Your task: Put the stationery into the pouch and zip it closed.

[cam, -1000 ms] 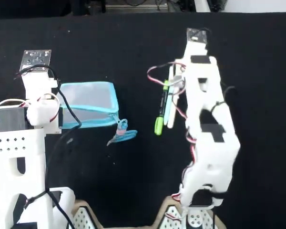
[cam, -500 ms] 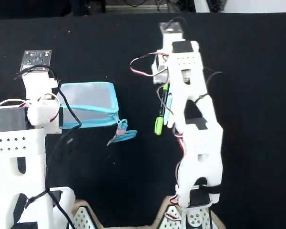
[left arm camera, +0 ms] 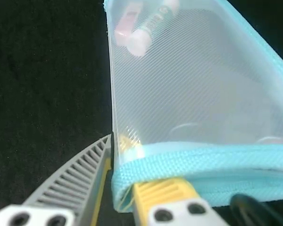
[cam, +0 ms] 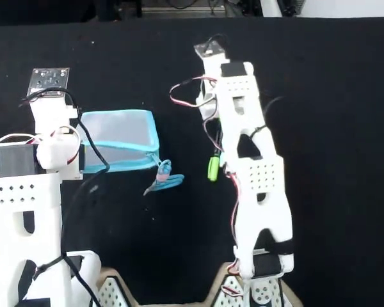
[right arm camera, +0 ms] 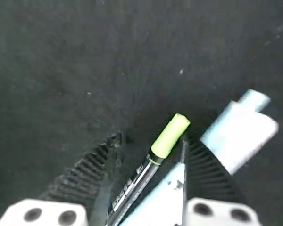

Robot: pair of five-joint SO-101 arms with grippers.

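Observation:
A translucent pouch with a teal zip edge lies at the left of the black table. My left gripper is shut on the pouch's near corner. A pink-and-white item lies inside. The pouch's teal strap trails to the right. My right arm stands over three pens, and only a green cap pokes out from under it. My right gripper is open just above the table. The green-capped black pen lies between its fingers, and the pale blue pen crosses one finger.
Black cloth covers the table. A metal plate sits behind the left arm, and the arms' bases stand at the front edge. There is open cloth at the right and at the back.
My right arm has swung left, coming over the three pens so that just the green cap sticks out. The left arm and the pouch have stayed still.

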